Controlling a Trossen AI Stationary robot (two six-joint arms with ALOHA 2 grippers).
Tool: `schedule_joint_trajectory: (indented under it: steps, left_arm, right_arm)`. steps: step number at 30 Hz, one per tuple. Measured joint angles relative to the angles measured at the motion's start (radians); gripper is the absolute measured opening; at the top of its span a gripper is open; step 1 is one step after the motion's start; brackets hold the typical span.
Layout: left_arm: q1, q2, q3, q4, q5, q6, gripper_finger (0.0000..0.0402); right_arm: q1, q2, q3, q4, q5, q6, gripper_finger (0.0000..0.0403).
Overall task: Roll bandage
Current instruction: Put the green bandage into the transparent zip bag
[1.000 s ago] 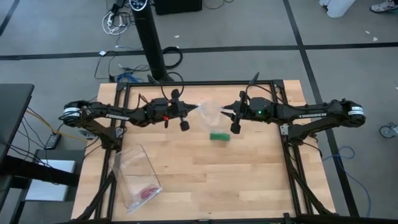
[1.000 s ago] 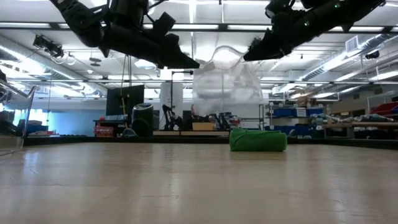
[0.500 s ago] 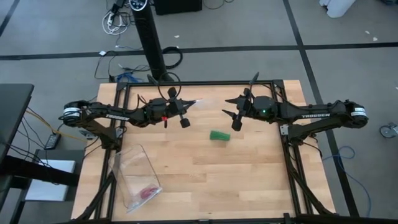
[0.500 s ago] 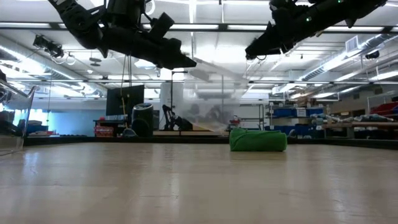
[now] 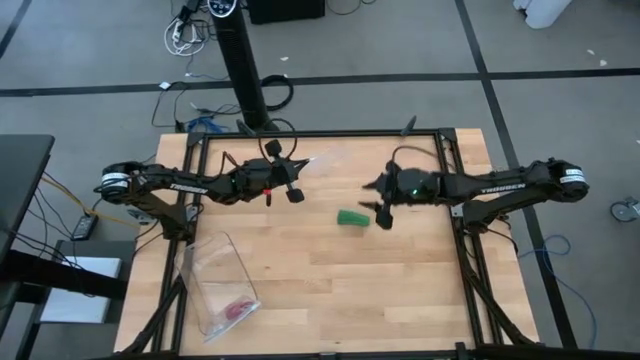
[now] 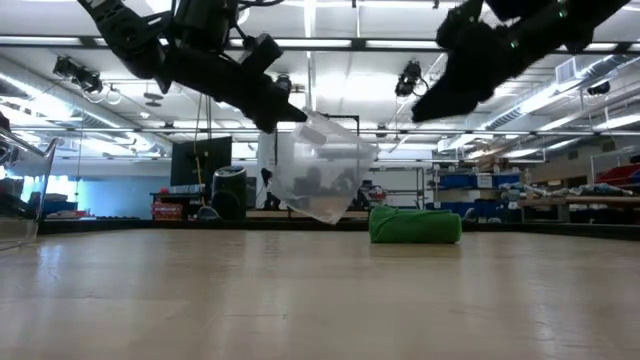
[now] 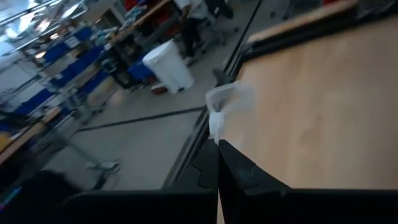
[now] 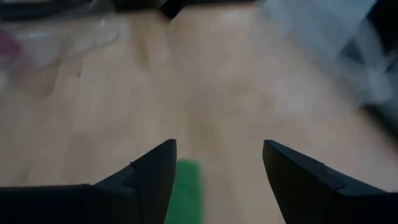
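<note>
Both arms reach in from the table's sides, held above the wood, their tips facing each other near the middle. The left gripper (image 5: 294,190) has its fingers pinched together on a clear plastic bag (image 6: 318,168) that hangs below it. The right gripper (image 5: 381,206) tilts downward, fingers (image 8: 149,177) spread wide and holding nothing.

Two dark arms, white lettering, silver end bands; green light on right.

1. "TROSSEN" runs in white letters along the left arm (image 5: 175,184), seen from above.
2. The same "TROSSEN" mark sits on the right arm (image 5: 500,186).
3. Nothing else around the table is legible from here.
</note>
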Motion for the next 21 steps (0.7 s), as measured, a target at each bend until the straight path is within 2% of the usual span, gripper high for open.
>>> schedule_joint_trajectory:
  steps: [3,7,10,13,21]
  left_arm:
    - [0.0,0.0,-0.005,-0.014,-0.051,0.027,0.0001]
    - [0.0,0.0,-0.011,-0.035,-0.062,0.025,0.0001]
    - [-0.001,0.0,-0.011,-0.053,-0.063,0.023,0.0001]
    - [-0.001,0.0,-0.011,-0.066,-0.063,0.006,0.0001]
    - [-0.001,0.0,-0.012,-0.104,-0.063,-0.007,0.0001]
  right_arm:
    - [0.046,0.067,-0.023,0.023,-0.001,0.057,0.025]
    - [0.096,0.179,-0.02,0.11,0.035,0.084,0.0266]
    - [0.102,0.26,0.018,0.106,0.04,0.111,0.0276]
    - [0.095,0.342,0.093,0.026,0.04,0.126,0.0281]
    - [0.07,0.556,0.404,-0.396,0.033,0.11,0.0282]
